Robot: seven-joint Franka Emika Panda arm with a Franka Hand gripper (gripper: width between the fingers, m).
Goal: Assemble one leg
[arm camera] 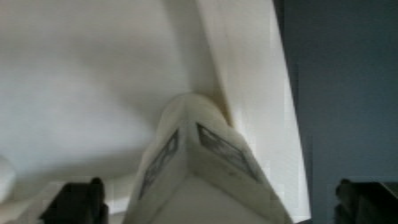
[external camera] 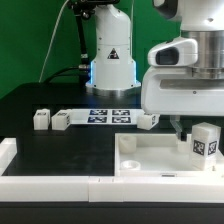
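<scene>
- The leg (external camera: 205, 143): a small white block with its tag face toward the exterior camera. It stands upright on the flat white panel (external camera: 150, 166), at the panel's corner on the exterior view's right (I cannot tell whether it sits in a socket).
- The gripper (arm camera: 221, 203): it is down over the leg. Its two dark fingertips (arm camera: 80, 201) are spread wide and grasp nothing, with a clear gap on each side of the leg in the wrist view.
- Deciding relation: the leg stands with its top between the fingers, with its long axis vertical, in line with a descent. Its side faces look oblique to the pads (so a wrist turn may be needed before closing, by my judgement).
- The panel: it lies at the table's near edge, toward the exterior view's right. An empty corner socket (external camera: 128, 146) shows at its far corner on the exterior view's left.
- The marker board (external camera: 108, 115): it lies flat near the middle of the table, beyond the panel's far edge.
- The other legs (external camera: 41, 120): two lie off the marker board's end on the exterior view's left. A third sits just beside its opposite end (near the panel's far edge, outside the descent path).
- The white rail (external camera: 12, 156): it runs along the table's near edge and round the corner on the exterior view's left, well apart from the fingers.
- Obstruction: none is visible between the fingers and the leg.
</scene>
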